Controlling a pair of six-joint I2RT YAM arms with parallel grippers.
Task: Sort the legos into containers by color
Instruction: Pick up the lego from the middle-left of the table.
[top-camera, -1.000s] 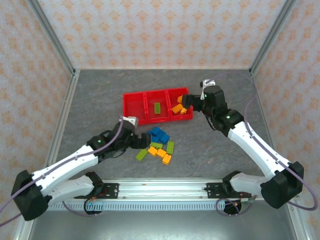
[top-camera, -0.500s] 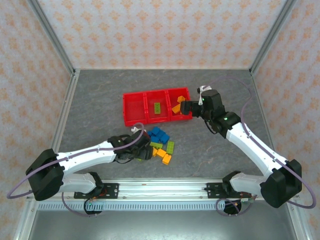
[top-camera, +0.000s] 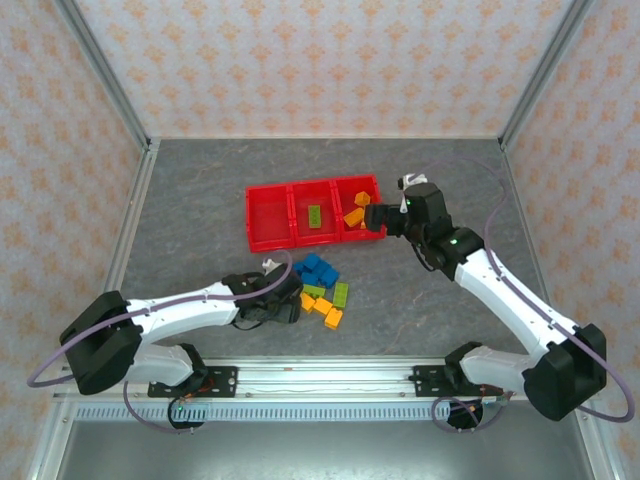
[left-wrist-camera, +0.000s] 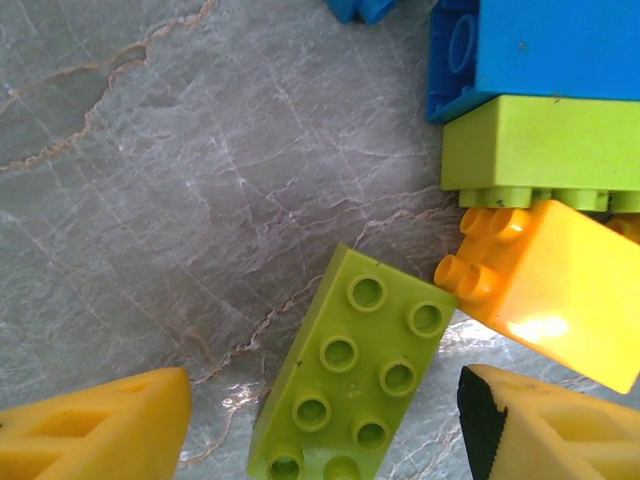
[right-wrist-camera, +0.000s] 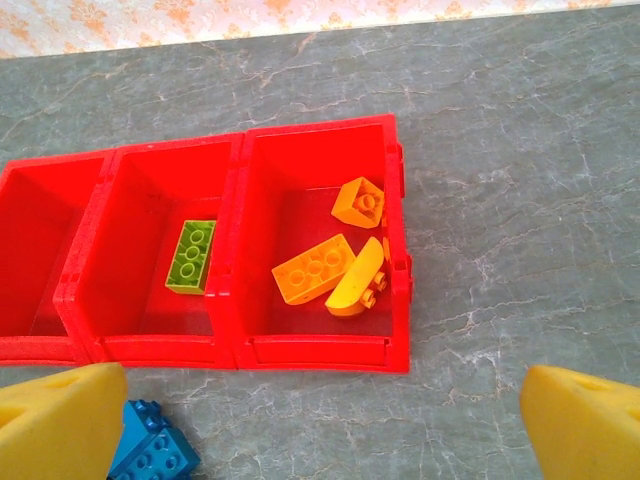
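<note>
Left gripper (left-wrist-camera: 325, 425) now lower, jaws apart astride lime brick (left-wrist-camera: 352, 385), studs up, long axis diagonal

Showing bright red on joined rectangular plastic bins (right-wrist-camera: 235, 345), lime, orange-yellow and blue on small studded bricks (left-wrist-camera: 345, 385).

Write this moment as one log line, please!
left end effector: open, straddling green brick | right end effector: open, empty, near bins | right bin: three orange bricks | middle bin: one green lego
</note>
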